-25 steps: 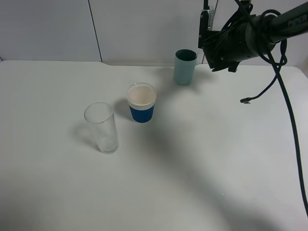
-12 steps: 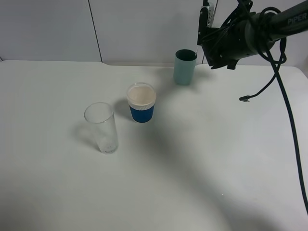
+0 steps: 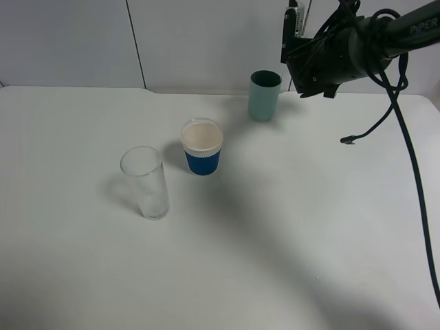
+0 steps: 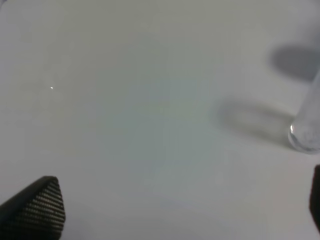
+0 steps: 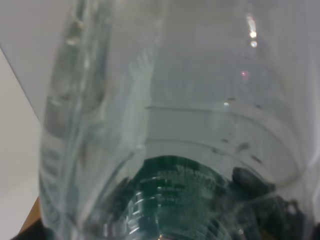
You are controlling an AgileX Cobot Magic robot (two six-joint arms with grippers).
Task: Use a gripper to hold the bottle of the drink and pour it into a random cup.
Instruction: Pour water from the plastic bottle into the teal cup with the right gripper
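White table (image 3: 309, 227) takes up basically the whole shot. Next biggest is the right arm coming in from the far right corner. Its gripper (image 3: 300, 49) is up off the table with the jaws pinched on the bottle (image 3: 294, 20), which fills the right wrist view. The bottle looks roughly upright from the high camera, long axis near vertical, so I'd guess the pour hasn't started.

Key bit: the teal cup (image 3: 265, 95) stands near the back edge, just left of and below the held bottle with nothing between them, so the tilt has to go leftward over its mouth. The right arm is obviously the nearer one.

The clear glass (image 3: 146, 182) and blue-sleeved paper cup (image 3: 202, 146) sit further front-left, well apart from that path. The left gripper (image 4: 175, 205) hangs well up over bare table, jaws spread. A loose cable end (image 3: 350, 141) dangles under the right arm, away from the cup
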